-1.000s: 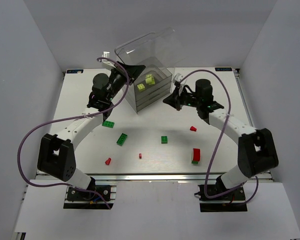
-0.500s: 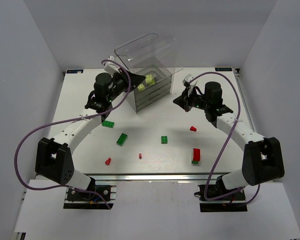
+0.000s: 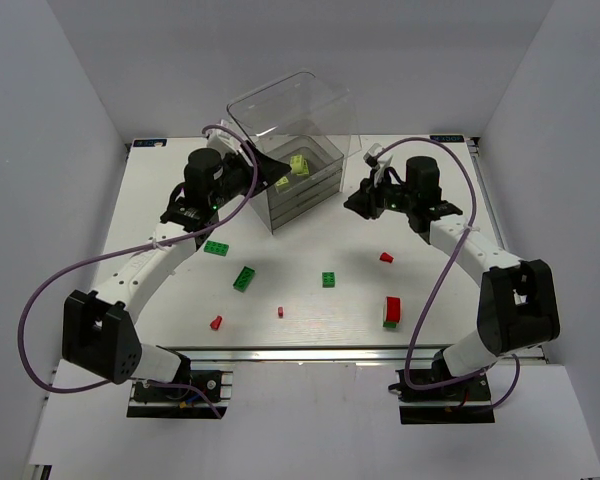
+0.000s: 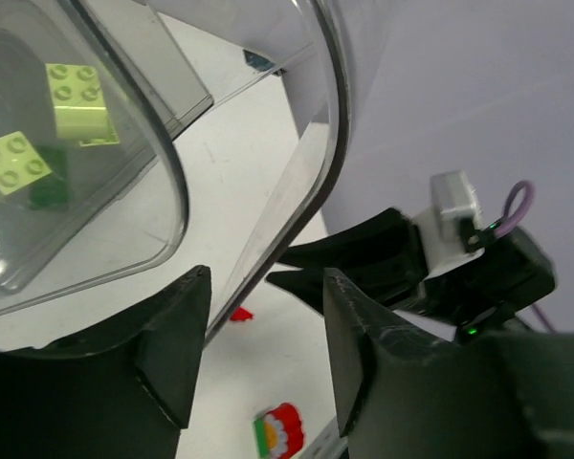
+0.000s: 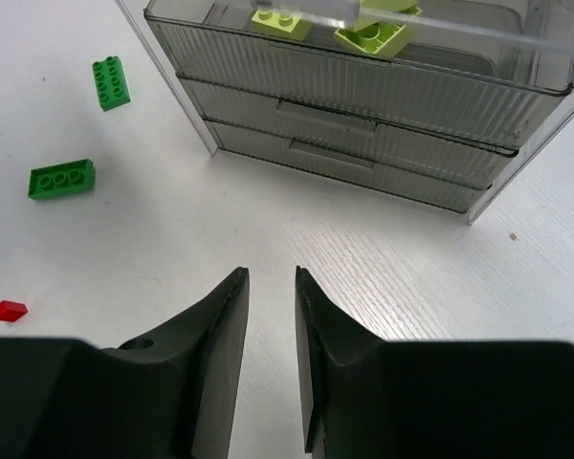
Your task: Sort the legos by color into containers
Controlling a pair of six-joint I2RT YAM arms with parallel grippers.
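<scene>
Yellow-green legos [image 5: 373, 33] are sitting in the top drawer [image 5: 440, 76] of the containers [image 5: 364, 158], the left gripper [image 4: 265, 287] spreading its fingers at the clear hood [image 3: 290, 105], the right gripper [image 5: 273, 277] hovering barely parted, empty.

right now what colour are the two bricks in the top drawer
Pale yellow-green bricks, clearest from the left wrist.

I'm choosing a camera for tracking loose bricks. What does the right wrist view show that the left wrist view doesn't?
Only the right wrist view: three stacked drawer fronts and two green bricks on the table to their left. Only the left wrist view: the clear hood and its tall curved wall, the right arm's white wrist camera with its purple cable, and a red-and-green brick. Both: pale yellow-green bricks in the top drawer, and a small red piece, perhaps not the same one.
</scene>
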